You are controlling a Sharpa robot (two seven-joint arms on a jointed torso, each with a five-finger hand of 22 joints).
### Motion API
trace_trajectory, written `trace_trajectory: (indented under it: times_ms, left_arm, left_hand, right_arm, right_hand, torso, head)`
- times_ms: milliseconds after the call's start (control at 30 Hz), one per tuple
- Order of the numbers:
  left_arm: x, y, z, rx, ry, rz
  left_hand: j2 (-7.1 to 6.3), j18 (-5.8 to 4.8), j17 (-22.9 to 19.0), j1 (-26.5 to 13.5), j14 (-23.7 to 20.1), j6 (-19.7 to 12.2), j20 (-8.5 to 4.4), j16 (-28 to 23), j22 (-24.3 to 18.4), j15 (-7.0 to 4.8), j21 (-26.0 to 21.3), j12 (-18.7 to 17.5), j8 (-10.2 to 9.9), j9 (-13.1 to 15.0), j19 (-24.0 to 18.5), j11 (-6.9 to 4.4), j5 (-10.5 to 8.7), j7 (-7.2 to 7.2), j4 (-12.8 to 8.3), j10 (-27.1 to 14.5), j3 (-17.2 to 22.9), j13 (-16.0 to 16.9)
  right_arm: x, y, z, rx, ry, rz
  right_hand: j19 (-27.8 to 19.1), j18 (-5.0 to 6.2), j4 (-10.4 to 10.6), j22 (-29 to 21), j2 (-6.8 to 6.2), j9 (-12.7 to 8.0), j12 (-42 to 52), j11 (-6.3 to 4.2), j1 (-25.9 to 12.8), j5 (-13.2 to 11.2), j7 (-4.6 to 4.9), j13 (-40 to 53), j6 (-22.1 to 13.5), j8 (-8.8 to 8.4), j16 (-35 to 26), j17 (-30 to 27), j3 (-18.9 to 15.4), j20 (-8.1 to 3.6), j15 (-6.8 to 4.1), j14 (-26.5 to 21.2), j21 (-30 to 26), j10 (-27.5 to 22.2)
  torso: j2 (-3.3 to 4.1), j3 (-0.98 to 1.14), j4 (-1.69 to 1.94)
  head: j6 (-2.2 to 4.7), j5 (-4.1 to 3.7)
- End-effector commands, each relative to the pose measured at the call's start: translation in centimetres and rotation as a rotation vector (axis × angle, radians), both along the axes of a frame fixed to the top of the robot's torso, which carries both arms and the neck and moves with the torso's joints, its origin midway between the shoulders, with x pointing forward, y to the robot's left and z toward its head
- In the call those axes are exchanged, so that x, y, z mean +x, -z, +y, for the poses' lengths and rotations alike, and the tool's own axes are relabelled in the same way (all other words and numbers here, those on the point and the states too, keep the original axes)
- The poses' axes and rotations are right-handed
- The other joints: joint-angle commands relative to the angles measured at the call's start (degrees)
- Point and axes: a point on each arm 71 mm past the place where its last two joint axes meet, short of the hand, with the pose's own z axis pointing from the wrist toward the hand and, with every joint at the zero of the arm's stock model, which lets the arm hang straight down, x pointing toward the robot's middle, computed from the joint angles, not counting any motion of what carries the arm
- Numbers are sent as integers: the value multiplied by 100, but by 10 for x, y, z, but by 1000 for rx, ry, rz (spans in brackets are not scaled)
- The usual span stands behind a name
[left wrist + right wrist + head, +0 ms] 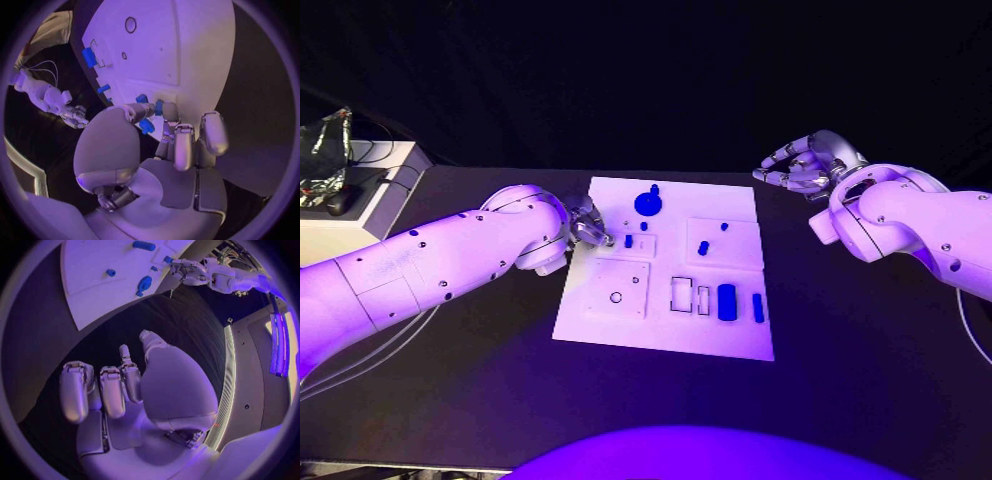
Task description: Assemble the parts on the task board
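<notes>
Your left hand (584,226) sits at the task board's (610,325) left edge, near the far end. In the left wrist view its thumb and fingertips (167,111) close around a small blue part (159,107), with another blue piece (147,125) just beneath; it looks pinched, though the contact is partly hidden. On the board you have a round blue part (648,203) at the far end, a small peg (705,246) mid-board, and a long blue part (727,300) beside a thin one (759,307) near the right edge. Your right hand (802,168) hangs off the board's far right corner over black table (862,340), fingers curled loosely, holding nothing.
</notes>
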Motion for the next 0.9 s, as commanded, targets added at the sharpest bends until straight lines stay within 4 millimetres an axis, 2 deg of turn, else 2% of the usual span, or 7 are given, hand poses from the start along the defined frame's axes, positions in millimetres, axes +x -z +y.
trace_trajectory:
  times_ms: [33, 500, 633, 900]
  left_arm:
    - [-3, 7, 0, 11, 4, 44]
    - [-3, 7, 0, 4, -1, 46]
    - [-2, 7, 0, 1, -3, 46]
    - [-2, 7, 0, -1, -5, 47]
  left_hand:
    - [61, -70, 661, 74, 377, 98, -21, 2, 8, -38, -2, -16, -34, -6, 5, -35, 12, -78, -266, -5, 247, 1]
    - [-47, -73, 656, -204, 377, 152, -18, -3, 11, -23, -8, 0, -31, -52, 12, -14, -18, -59, -127, -8, 48, 17]
    - [-37, -76, 672, -421, 383, 194, -13, 1, 21, -19, -7, 29, -27, -88, 25, -10, -12, -54, 30, 7, -250, 51]
    - [-32, -78, 679, -516, 386, 210, -13, 2, 29, -19, -7, 37, -29, -120, 36, -9, -4, -52, 171, 7, -555, 60]
  right_arm:
    - [0, -1, 1, -8, -14, -10]
    - [0, -1, 1, -8, -13, -10]
    - [0, -1, 1, -8, -13, -11]
    - [0, -1, 1, -8, -13, -11]
  right_hand:
    - [247, 84, 7, 921, -21, 6, -4, -12, -53, 26, 9, 669, -35, 9, -19, 871, 26, -57, -44, 469, -25, -12]
    - [249, 83, 7, 925, -19, 9, 1, -12, -59, 34, 9, 674, -37, 14, -18, 876, 30, -57, -44, 470, -21, -7]
    - [249, 83, 7, 925, -19, 9, 1, -12, -59, 34, 9, 674, -37, 14, -18, 876, 30, -57, -44, 470, -21, -7]
    - [248, 83, 9, 923, -19, 11, -2, -12, -66, 39, 9, 671, -39, 17, -19, 874, 32, -57, -44, 470, -24, -10]
  torso:
    - [1, -1, 0]
    - [1, -2, -2]
    - [1, -2, 1]
    - [2, -1, -2]
  head:
    - [-1, 1]
    - [-7, 8]
    - [-16, 6]
    - [-18, 6]
